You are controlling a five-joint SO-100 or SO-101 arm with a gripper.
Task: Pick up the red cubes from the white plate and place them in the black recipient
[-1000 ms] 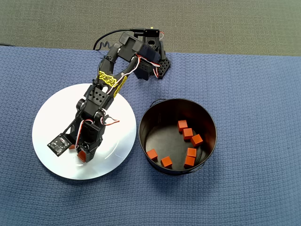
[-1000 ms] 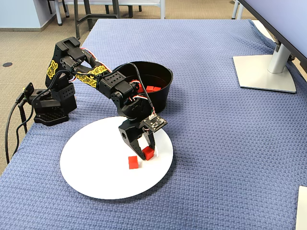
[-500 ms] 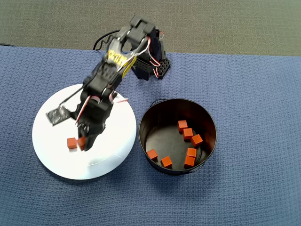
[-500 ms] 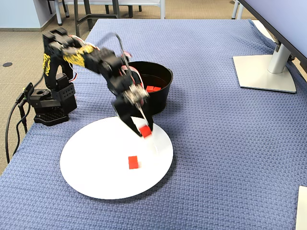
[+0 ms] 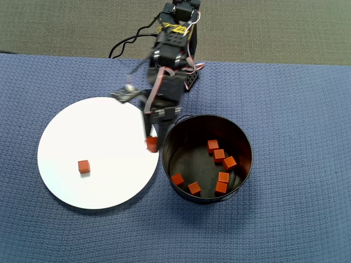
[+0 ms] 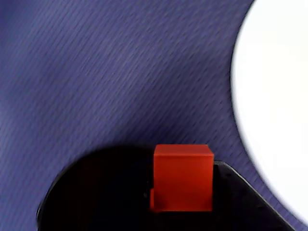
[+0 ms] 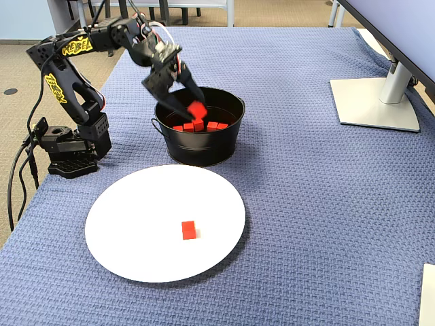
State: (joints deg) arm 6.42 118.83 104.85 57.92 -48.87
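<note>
The jaws are clamped on one red cube point(image 6: 183, 177) — the gripper point(image 7: 194, 109) holds it up in the air, above the near rim of the black recipient point(image 7: 201, 145) in the fixed view. Seven more cubes point(image 5: 219, 155) lie on the pot's floor in the overhead view. A single cube point(image 5: 83, 166) rests on the white plate point(image 5: 66, 131), well apart from the pot — both stand on the blue-clothed worktop point(image 7: 326, 204).

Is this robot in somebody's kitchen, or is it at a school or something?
Probably an office or lab, not a kitchen. The arm works on a table under a blue cloth, a monitor stand sits at one side, and chair legs stand on carpet behind. The pot and plate are just props.
</note>
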